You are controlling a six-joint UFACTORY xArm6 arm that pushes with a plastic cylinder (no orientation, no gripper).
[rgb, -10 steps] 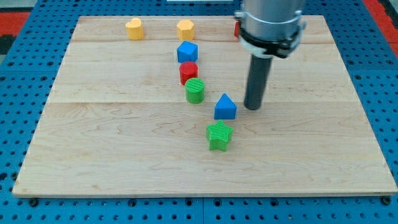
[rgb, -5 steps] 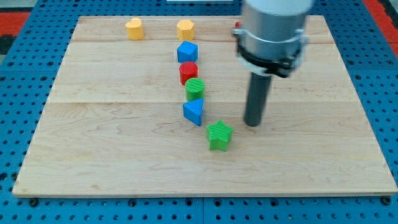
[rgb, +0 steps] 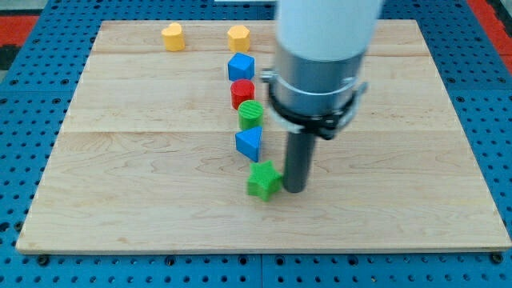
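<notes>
My tip [rgb: 294,190] rests on the wooden board [rgb: 120,176], pressed against the right side of a green star block [rgb: 262,180]. Just above the star lies a blue triangular block [rgb: 250,144]. From there a column runs toward the view's top: a green cylinder [rgb: 250,115], a red cylinder [rgb: 242,93] and a blue cube-like block [rgb: 240,66]. The rod and the arm's pale body hide the board above and behind the tip.
Two yellow-orange blocks lie near the view's top edge: a heart-like one [rgb: 172,36] at the left and a hexagonal one [rgb: 238,37] beside it. A blue pegboard [rgb: 24,120] surrounds the board.
The blue triangular block went left from beside the tip into line under the green cylinder. My tip then came left and toward the view's bottom, shoving the green star leftward.
</notes>
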